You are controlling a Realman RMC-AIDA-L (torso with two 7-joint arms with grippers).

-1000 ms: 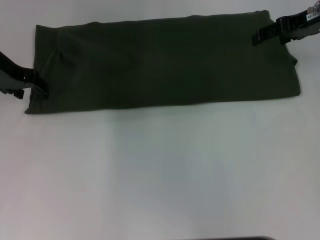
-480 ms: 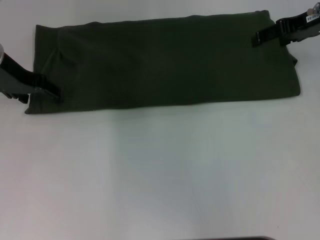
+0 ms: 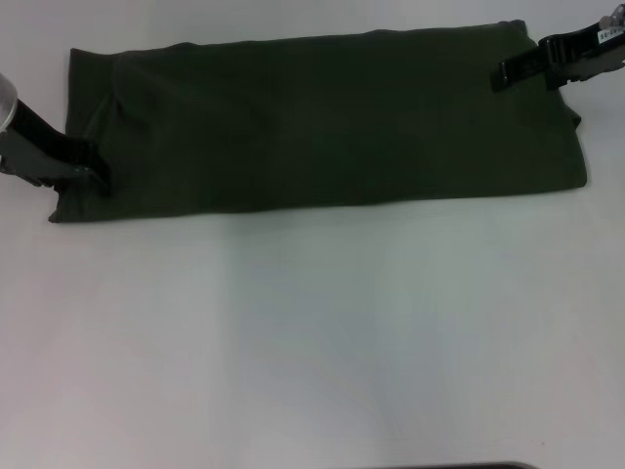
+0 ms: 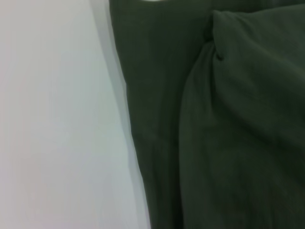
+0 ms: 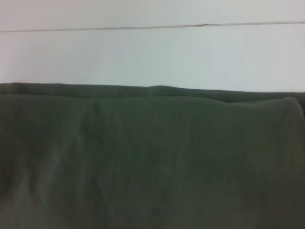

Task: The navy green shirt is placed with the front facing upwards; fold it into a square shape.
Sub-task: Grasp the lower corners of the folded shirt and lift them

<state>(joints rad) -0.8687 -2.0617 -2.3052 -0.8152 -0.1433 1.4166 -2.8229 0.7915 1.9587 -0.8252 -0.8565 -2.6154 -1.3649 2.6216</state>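
Left hand on the folded shirt (image 3: 322, 122), right hand (image 3: 508, 73) above it — grips unclear.

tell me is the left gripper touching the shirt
Touching. In the head view the left gripper overlaps the near left edge of the navy green shirt, with no white table between them.

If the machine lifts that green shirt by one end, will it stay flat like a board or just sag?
It would probably sag. The navy green shirt lies limp on the table, with soft creases and a bunched fold near the left gripper, so it looks floppy. Its thin layers suggest it is light. It seems more likely to drag and wrinkle than slide.
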